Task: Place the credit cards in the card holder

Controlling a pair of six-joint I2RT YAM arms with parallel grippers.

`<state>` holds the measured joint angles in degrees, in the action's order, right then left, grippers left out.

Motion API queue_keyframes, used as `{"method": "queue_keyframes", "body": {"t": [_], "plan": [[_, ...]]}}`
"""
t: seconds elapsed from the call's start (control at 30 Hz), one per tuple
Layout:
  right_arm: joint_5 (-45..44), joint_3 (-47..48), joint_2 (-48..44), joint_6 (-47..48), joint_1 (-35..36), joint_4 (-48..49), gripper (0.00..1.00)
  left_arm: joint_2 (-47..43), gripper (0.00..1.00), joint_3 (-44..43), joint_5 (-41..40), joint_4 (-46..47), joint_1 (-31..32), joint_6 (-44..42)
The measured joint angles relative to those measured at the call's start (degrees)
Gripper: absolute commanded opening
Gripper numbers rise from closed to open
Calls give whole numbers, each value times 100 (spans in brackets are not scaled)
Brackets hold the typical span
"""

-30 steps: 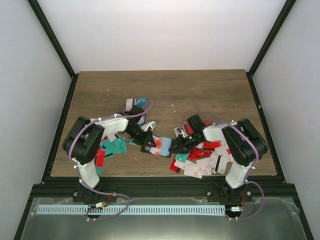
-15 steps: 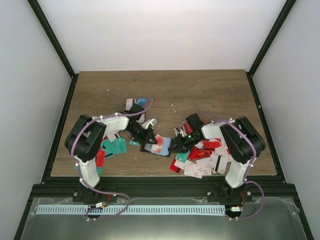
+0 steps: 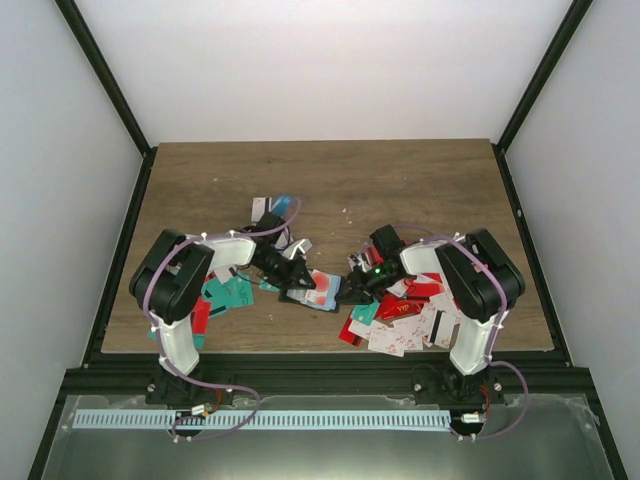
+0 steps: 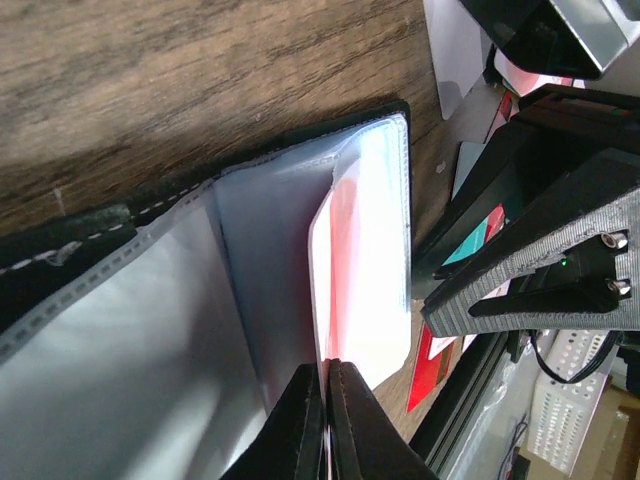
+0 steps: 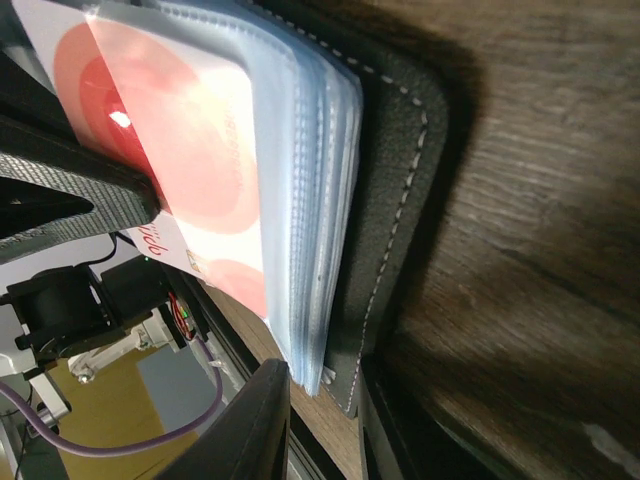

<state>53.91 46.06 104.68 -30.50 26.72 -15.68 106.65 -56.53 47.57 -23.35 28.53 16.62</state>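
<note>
Lying open on the wooden table [image 3: 420, 185] between the two arms, the card holder [image 3: 320, 290] has the left gripper [image 3: 298, 283] at its left side and the right gripper [image 3: 350, 293] at its right. The top view best shows the credit cards [image 3: 400, 322]: a loose heap of red, white, teal and black rectangles near the right arm, a smaller teal and red cluster [image 3: 225, 292] by the left arm, and a few more [image 3: 275, 207] further back.

The wrist views give the textures instead. From the left wrist, the sleeves [image 4: 150, 330] are translucent pale grey-blue plastic with stitched seams, bordered by a black cover edge. A white card [image 4: 365, 290] with a red patch sits inside one of them. The left jaws are pressed together on a thin sleeve edge that runs up between them.

From the right wrist, the sleeves appear edge-on as a layered pale blue stack — the white card shows red rounds through the top one. The cover [image 5: 400, 200] is black and grained, with pale stitching and a rounded corner. The right fingers [image 5: 265, 420] sit one on each side of the stack and cover, tight against them.
</note>
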Motion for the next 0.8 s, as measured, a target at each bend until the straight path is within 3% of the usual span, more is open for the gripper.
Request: {"method": "queue_keyframes", "body": {"t": [0.8], "plan": [[168, 323, 293, 7, 4, -216, 21, -162, 4, 417, -101, 876, 142, 1163]]}}
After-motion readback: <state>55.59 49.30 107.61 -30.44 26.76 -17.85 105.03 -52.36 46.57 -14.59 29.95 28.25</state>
